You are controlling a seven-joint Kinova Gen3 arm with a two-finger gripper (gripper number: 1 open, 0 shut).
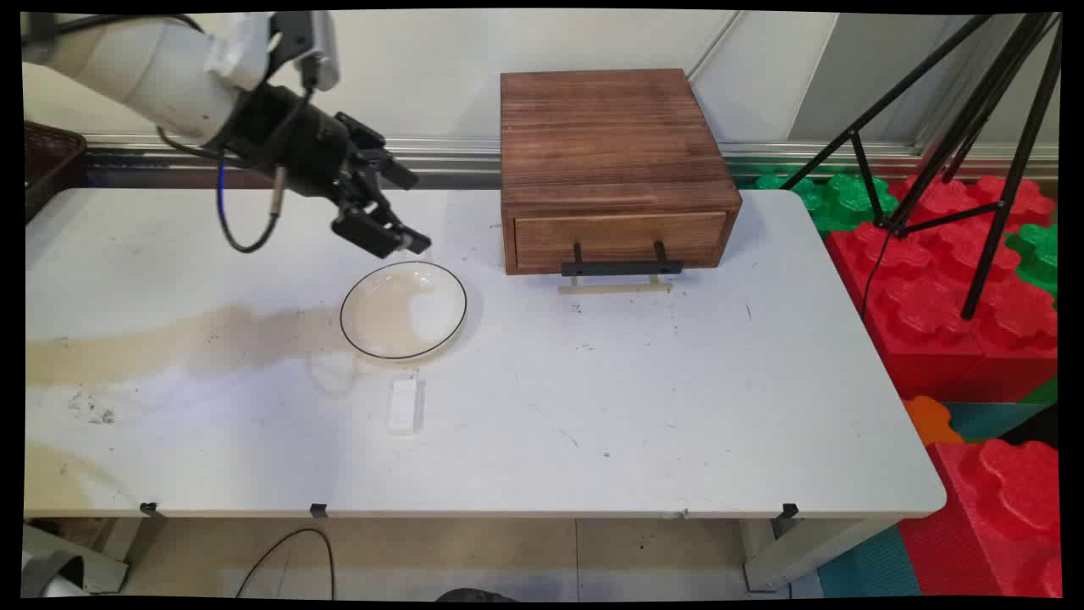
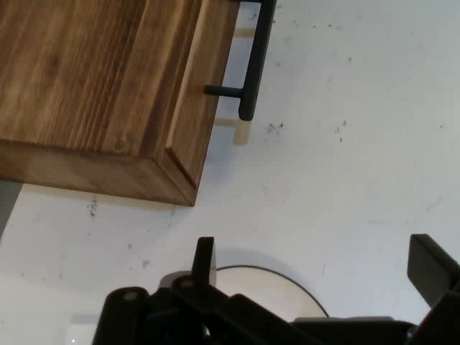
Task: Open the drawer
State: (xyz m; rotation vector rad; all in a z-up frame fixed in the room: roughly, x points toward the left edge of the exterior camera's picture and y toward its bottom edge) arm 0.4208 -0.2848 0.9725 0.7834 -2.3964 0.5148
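While the white arm (image 1: 161, 72) reaches in from the upper left and slopes down to the right over the white table (image 1: 677, 407), its black gripper (image 1: 398, 212) hangs high above the far rim of a round white plate (image 1: 403, 310) with a thin dark edge line. The wrist is tilted, so the fingers point down and to the right, toward the table between the plate and a wooden drawer box (image 1: 611, 165). A black cable (image 1: 241, 224) loops down below the wrist. In the hand view the two fingers (image 2: 205, 259) stand wide apart with nothing between them, and the gripper holds nothing; no fingertip touches the plate's rim. The plate lies flat, left of the table's middle, and its far edge shows between the fingers in the hand view. The box sits at the far side of the table, to the right of the gripper, its drawer shut, with a black bar handle (image 1: 621, 266) on its near face. Near the plate, on its near side, a small white block (image 1: 404, 405) lies on the table. Right of the table stand large red and green foam blocks (image 1: 940, 280) and a black tripod (image 1: 974, 127).
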